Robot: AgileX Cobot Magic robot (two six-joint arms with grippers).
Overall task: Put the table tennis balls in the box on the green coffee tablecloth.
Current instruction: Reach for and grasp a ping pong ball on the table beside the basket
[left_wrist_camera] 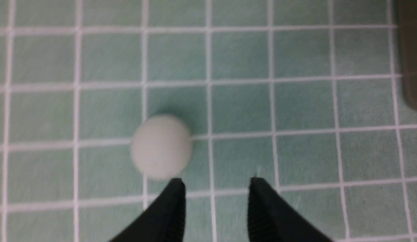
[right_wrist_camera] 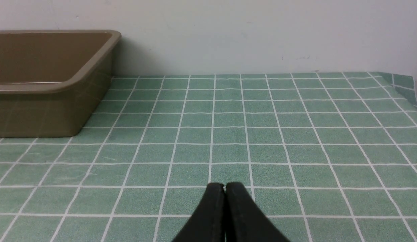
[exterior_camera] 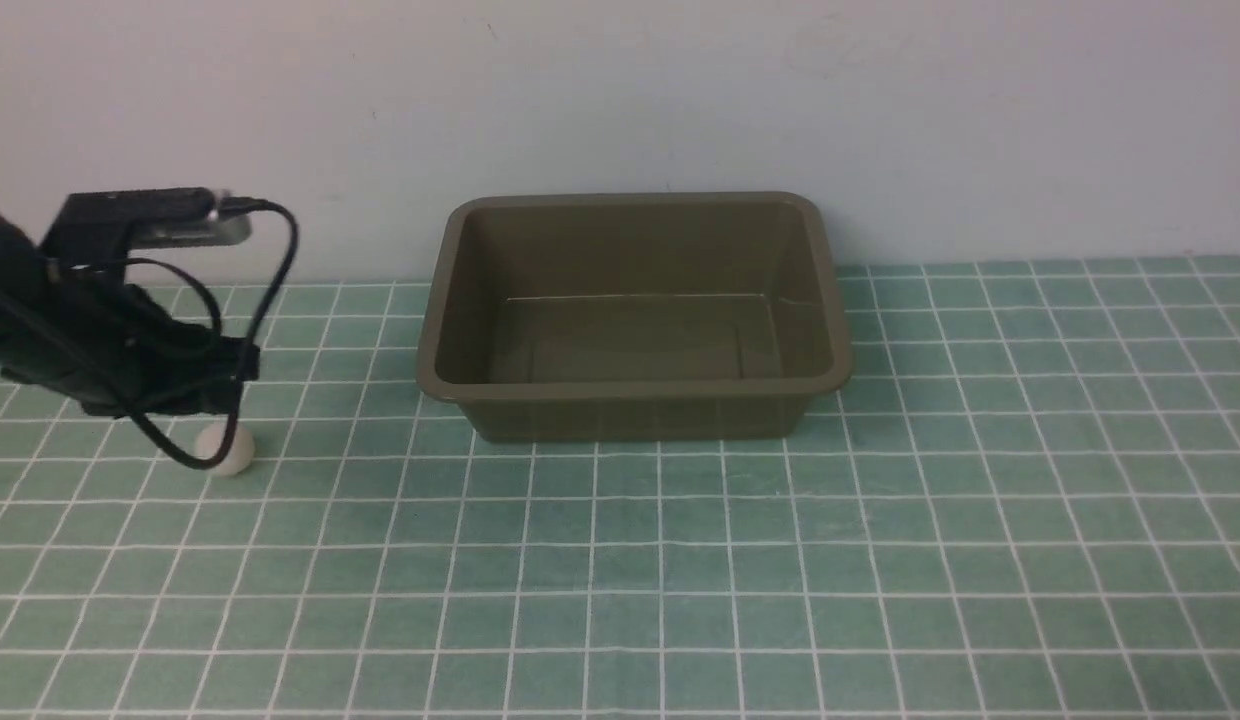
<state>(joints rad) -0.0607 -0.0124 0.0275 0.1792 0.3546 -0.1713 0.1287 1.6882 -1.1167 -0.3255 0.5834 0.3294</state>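
One white table tennis ball [exterior_camera: 225, 447] rests on the green coffee tablecloth [exterior_camera: 680, 560], left of the box [exterior_camera: 460, 395]. The box is an olive-brown tub standing near the wall with nothing inside. My left arm hangs low over the ball. In the left wrist view the left gripper [left_wrist_camera: 217, 183] is open with only cloth between its fingers. The ball [left_wrist_camera: 161, 146] lies just past one fingertip [left_wrist_camera: 176, 185], off to the side of the gap. My right gripper [right_wrist_camera: 224, 185] is shut and holds nothing, low over the cloth, with the box [right_wrist_camera: 43, 84] off to one side.
A pale wall [exterior_camera: 620, 100] runs right behind the box. A black cable [exterior_camera: 280, 260] loops down from the left arm in front of the ball. In the right wrist view the cloth's far corner [right_wrist_camera: 403, 84] turns up against the wall.
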